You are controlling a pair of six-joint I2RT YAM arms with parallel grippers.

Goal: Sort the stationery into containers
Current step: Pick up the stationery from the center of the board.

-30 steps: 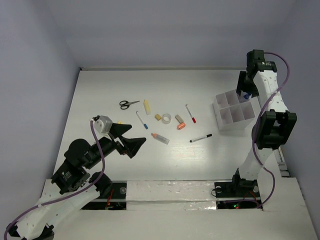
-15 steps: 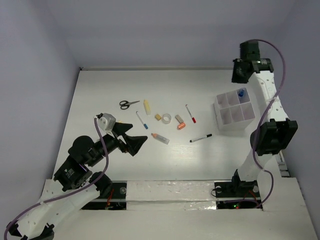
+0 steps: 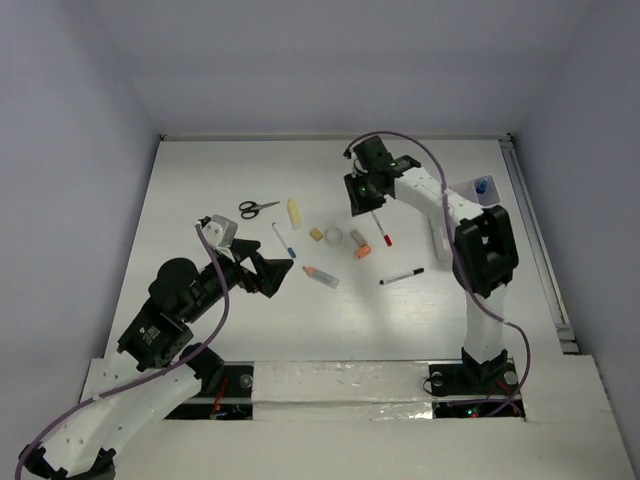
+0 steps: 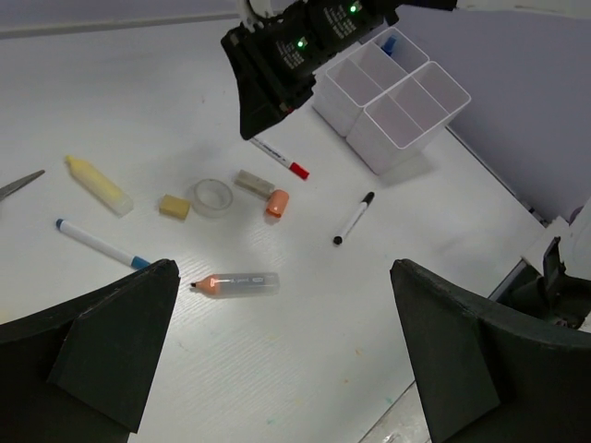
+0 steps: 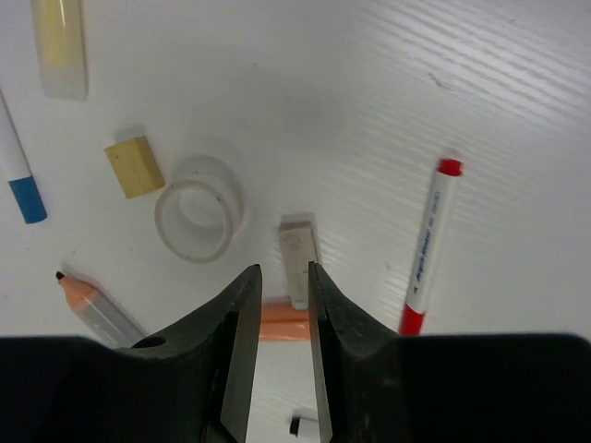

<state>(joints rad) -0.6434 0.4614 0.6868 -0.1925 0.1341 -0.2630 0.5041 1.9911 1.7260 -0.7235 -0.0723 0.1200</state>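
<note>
The stationery lies scattered mid-table: scissors [image 3: 258, 208], cream stick [image 3: 294, 212], blue-tipped pen [image 3: 284, 241], tape roll [image 3: 333, 236], orange cap [image 3: 361, 252], red-capped pen [image 3: 381, 227], black marker [image 3: 401, 276] and crayon [image 3: 321, 277]. My right gripper [image 3: 357, 200] hovers over them, its jaws a narrow gap apart and empty. Beneath it lie a grey eraser [image 5: 297, 258] and the orange cap [image 5: 282, 323]. My left gripper [image 4: 286, 351] is wide open above bare table near the crayon [image 4: 235, 283]. The containers [image 4: 392, 97] stand at the right, partly hidden by the right arm in the top view.
A small yellow eraser [image 5: 134, 166] lies beside the tape roll [image 5: 197, 220]. A blue item [image 3: 481, 186] sits in a back compartment of the organizer. The right arm reaches across the table from the right. Grey walls enclose the table.
The right arm has swung left from above the containers to over the scattered items, and its jaws have narrowed. The left gripper has edged slightly forward and stays wide open.
</note>
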